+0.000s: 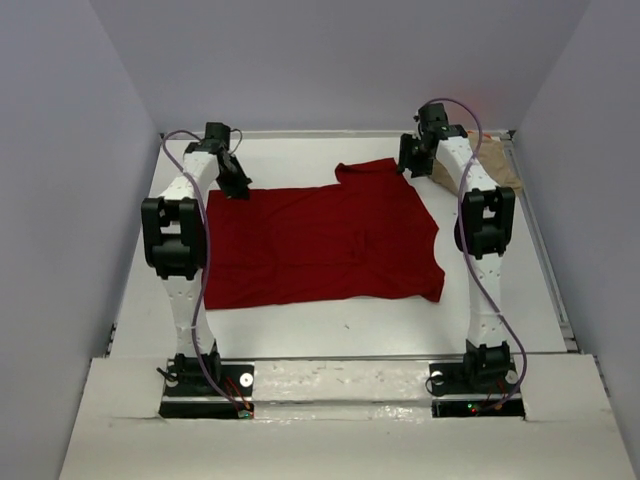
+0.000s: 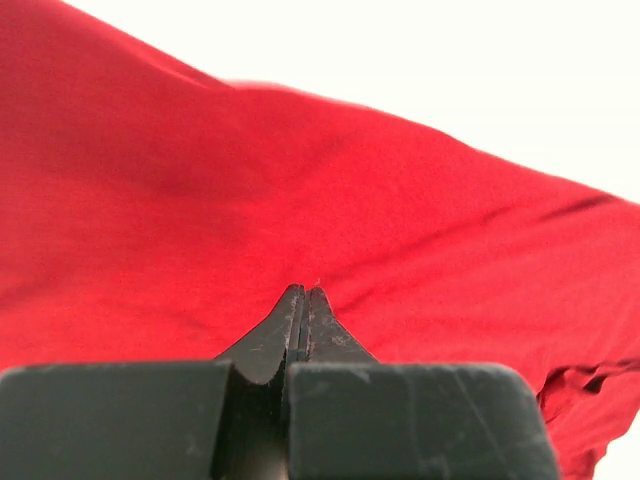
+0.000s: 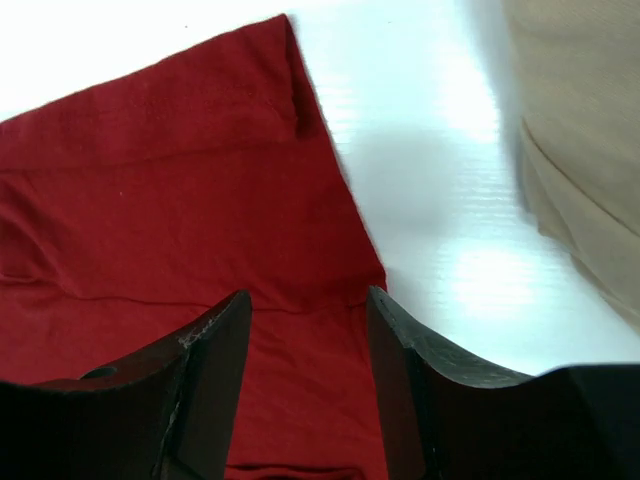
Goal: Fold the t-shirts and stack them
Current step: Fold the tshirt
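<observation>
The dark red t-shirt (image 1: 320,245) lies spread nearly flat across the centre of the white surface (image 1: 340,325) in the top view, one sleeve pointing toward the upper centre of the frame. The left gripper (image 2: 303,305) sits at the garment's upper-left corner. Its jaws are clenched above the cloth, with nothing held between them. The right gripper (image 3: 308,300) hovers over the upper-right edge, beside the sleeve. Its jaws are released and straddle the hem line, placed to take the matching corner. A hold at both far corners would let the arms draw the far edge toward the bottom of the frame for the first fold. The tan t-shirt (image 3: 580,130) waits at the upper right, apart from the red one and partly hidden by the right arm.
</observation>
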